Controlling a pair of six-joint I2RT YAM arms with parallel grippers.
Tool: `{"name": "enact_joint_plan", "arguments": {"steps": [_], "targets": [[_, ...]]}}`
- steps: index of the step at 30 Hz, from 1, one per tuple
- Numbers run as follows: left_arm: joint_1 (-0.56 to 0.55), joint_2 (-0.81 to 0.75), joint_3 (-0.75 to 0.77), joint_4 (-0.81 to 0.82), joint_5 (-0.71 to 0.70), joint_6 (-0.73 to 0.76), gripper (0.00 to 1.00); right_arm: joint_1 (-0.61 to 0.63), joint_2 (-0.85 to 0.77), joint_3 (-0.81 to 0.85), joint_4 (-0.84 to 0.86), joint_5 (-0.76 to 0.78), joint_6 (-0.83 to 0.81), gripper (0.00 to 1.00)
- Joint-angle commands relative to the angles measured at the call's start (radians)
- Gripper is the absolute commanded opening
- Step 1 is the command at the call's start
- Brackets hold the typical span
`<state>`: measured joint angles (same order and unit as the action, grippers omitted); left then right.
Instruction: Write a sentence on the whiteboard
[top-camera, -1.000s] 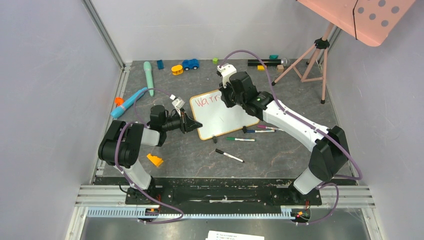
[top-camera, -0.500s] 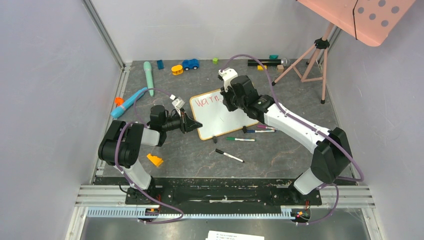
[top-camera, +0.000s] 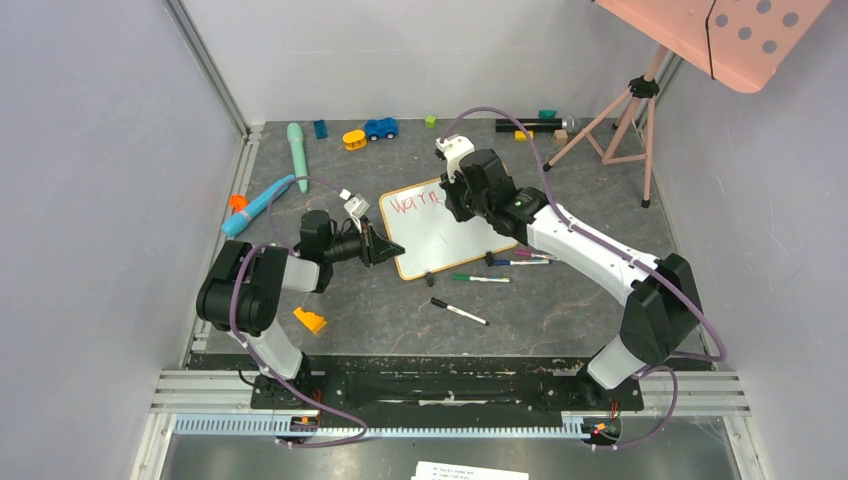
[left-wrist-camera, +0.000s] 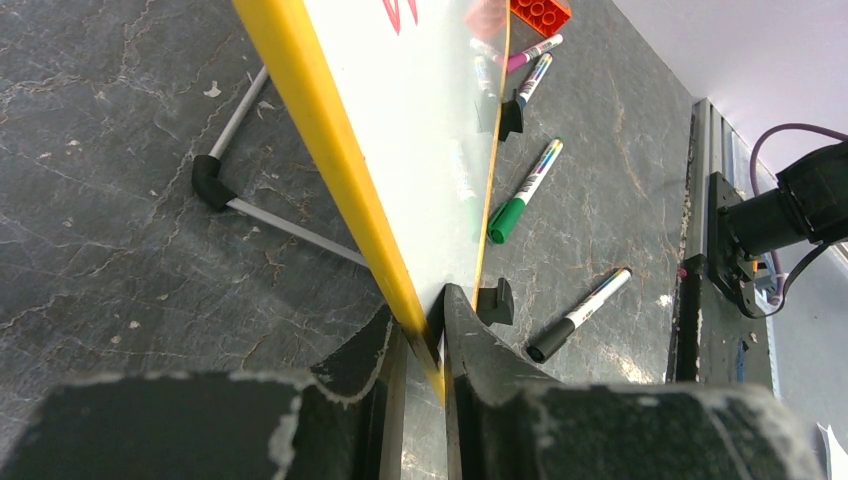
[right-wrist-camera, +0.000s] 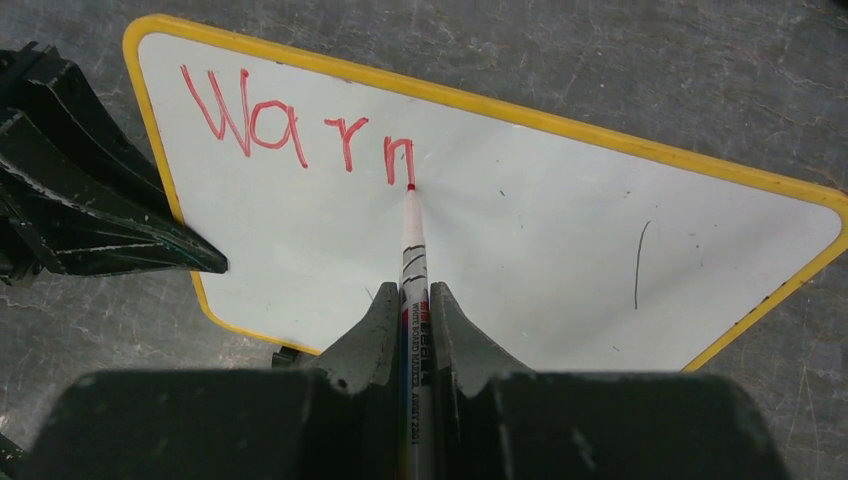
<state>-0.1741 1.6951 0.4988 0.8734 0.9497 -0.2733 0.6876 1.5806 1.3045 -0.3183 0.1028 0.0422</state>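
Right gripper is clamped tight on a red marker, with the tip touching the board at the end of the sentence, just "Warn". Left gripper pinches the board's edge, jaws narrow. Board sits mid-table.

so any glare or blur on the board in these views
Left wrist: the whiteboard mirrors the green pen beside it; the left tool clamping its edge is soft. Right wrist: no glare, red writing and marker sharp, right tool soft up close. Top: even light, writing tiny.
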Motion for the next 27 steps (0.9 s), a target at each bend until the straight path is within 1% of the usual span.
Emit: {"name": "enact_joint_plan", "arguments": {"steps": [1, 15, 27], "targets": [[0.005, 0.002, 0.015, 0.009, -0.066, 0.056, 0.08, -0.01, 0.033, 0.076, 0.027, 0.03, -0.002, 0.0], [0.005, 0.001, 0.015, 0.009, -0.066, 0.057, 0.08, -0.021, 0.043, 0.107, 0.02, 0.065, -0.016, 0.0], [0.005, 0.003, 0.015, 0.009, -0.065, 0.057, 0.08, -0.027, 0.037, 0.087, 0.01, 0.061, -0.019, 0.0]]}}
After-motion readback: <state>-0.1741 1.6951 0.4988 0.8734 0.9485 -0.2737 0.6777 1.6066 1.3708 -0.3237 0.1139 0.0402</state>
